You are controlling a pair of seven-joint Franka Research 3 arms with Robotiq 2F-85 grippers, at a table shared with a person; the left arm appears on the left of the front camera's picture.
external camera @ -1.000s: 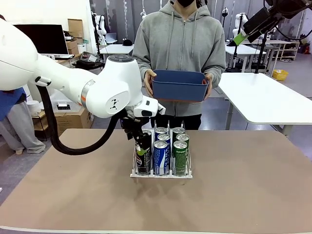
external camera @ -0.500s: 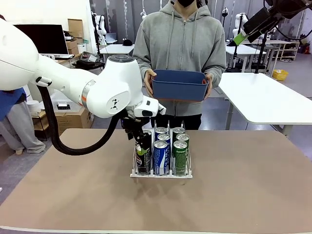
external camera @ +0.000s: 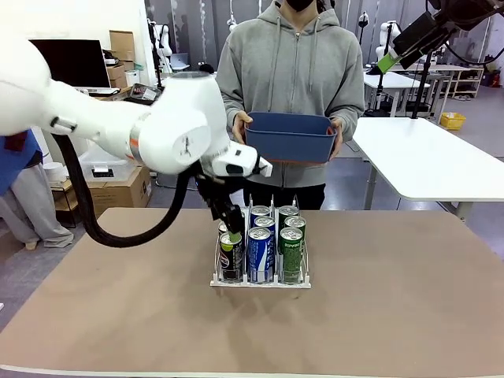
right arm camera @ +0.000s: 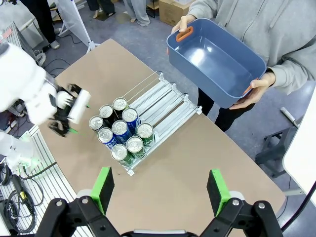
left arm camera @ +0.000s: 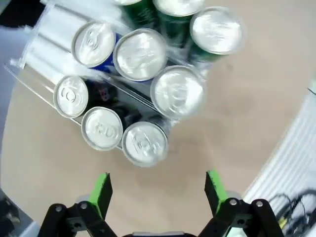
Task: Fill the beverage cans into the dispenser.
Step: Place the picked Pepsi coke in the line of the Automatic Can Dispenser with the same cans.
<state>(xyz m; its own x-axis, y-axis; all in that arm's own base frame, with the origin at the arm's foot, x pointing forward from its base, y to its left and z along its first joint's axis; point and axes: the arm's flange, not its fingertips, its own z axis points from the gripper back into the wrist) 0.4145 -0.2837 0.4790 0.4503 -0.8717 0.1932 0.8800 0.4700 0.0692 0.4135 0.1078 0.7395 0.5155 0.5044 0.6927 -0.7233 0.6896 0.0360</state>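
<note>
The dispenser (external camera: 260,282) stands mid-table with several beverage cans upright in its three lanes: black cans (external camera: 231,257) on the left, blue-and-white cans (external camera: 260,253) in the middle, green cans (external camera: 291,250) on the right. My left gripper (external camera: 231,228) hangs open just above the left lane, nothing between its fingers. From its wrist, the green pads (left arm camera: 101,191) frame bare table below the silver can tops (left arm camera: 145,143), and the dispenser's (left arm camera: 42,47) rear lanes show bare. My right gripper (external camera: 387,59) is open high at the far right; its wrist looks down on the cans (right arm camera: 121,133) and dispenser (right arm camera: 163,101).
A person at the far side holds a blue bin (external camera: 290,138) in both hands, above the table's far edge; it looks bare inside from above (right arm camera: 212,59). My left arm (external camera: 173,130) reaches in from the left. Brown tabletop (external camera: 394,299) lies open around the rack.
My left gripper has risen off the left lane of cans and now hangs above them. The person, the bin and the right arm stay as they were.
</note>
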